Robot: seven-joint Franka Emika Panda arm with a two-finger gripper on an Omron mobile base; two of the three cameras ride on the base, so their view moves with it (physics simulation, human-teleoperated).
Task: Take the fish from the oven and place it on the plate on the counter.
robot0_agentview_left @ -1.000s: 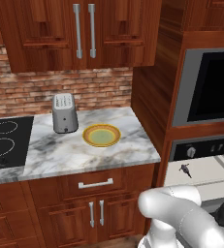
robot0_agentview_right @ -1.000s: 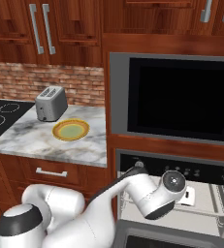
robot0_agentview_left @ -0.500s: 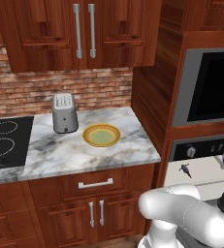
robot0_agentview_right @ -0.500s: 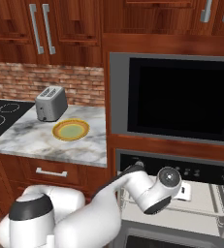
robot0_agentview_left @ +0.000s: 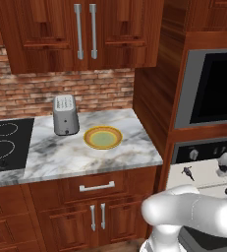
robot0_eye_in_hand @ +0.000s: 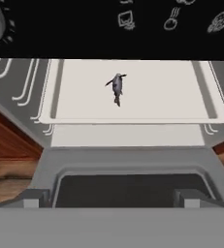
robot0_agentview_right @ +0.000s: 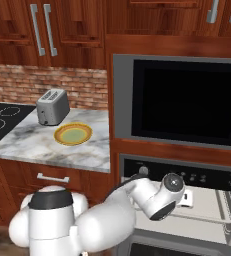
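The jaws stand spread wide and hold nothing; their two grey tips (robot0_eye_in_hand: 111,199) sit at the bottom of the hand view, aimed into the open oven (robot0_eye_in_hand: 128,131). Ahead of them, in the upper middle of that frame, the fish (robot0_eye_in_hand: 117,87) lies alone on a pale tray (robot0_eye_in_hand: 171,97), well apart from the tips, with wire rack rails curving along both sides of the cavity. A black strip with white symbols runs across the top of the frame.

In the left base view the fish (robot0_agentview_left: 187,172) shows as a small dark shape at the right edge, inside the oven (robot0_agentview_left: 203,170) below the knob panel, and the white arm (robot0_agentview_left: 193,216) bulks in the lower right. In the right base view the arm's wrist (robot0_agentview_right: 164,197) reaches towards the oven mouth at lower right.

The plate (robot0_agentview_left: 103,137) sits bare on the counter (robot0_agentview_left: 61,157) in the middle of the left base view, just right of the toaster (robot0_agentview_left: 65,114); it appears left of centre in the right base view (robot0_agentview_right: 73,134).

By my judgement the task is at its early stage: the oven is open and the hand lined up, but the reach in, the grasp, the carry and the placing on the plate are all left to do.
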